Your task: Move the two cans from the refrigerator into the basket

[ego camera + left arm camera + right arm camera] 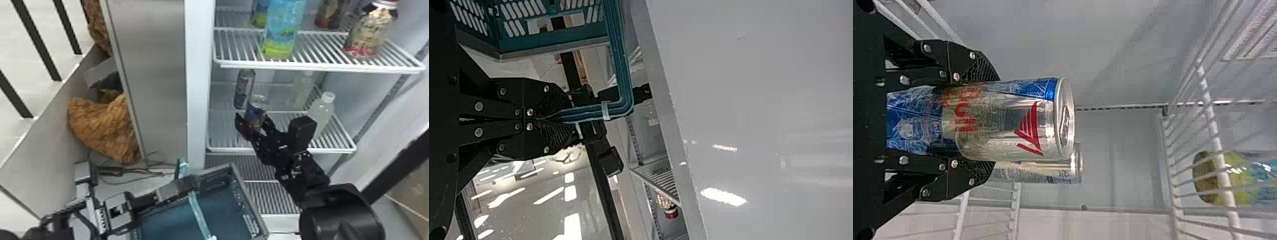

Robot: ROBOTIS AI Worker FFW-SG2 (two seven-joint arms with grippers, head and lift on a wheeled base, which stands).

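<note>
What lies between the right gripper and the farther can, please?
The nearer can lies between the right gripper and the farther can; this shows in the head view and the right wrist view.

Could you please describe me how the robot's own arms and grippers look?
The right arm is black, with a big rounded housing. The left arm mixes black and grey boxy parts, with pale markings. The left gripper and right gripper are black with silvery screws; the left one's fingers have ridged faces.

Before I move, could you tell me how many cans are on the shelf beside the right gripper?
2: one can at the right gripper, another can farther back and left; more may be hidden.
</note>
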